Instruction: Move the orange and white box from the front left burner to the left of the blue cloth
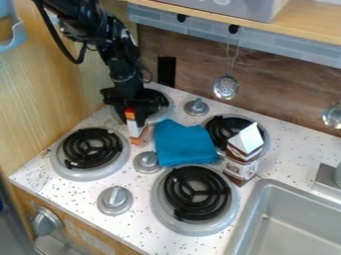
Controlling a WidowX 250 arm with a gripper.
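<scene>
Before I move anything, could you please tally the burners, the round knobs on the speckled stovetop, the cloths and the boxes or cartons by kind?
Burners: 4
Stovetop knobs: 3
Cloths: 1
Boxes or cartons: 2
Total: 10

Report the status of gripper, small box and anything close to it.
Gripper at small orange-and-white box, grip unclear. Blue cloth close beside box. Brown-and-white carton farther off, near sink.

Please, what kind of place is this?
It looks like a kitchen, probably a toy one: there are four coil burners, a grey sink beside them, and a perforated spoon hanging at the back wall.
</scene>
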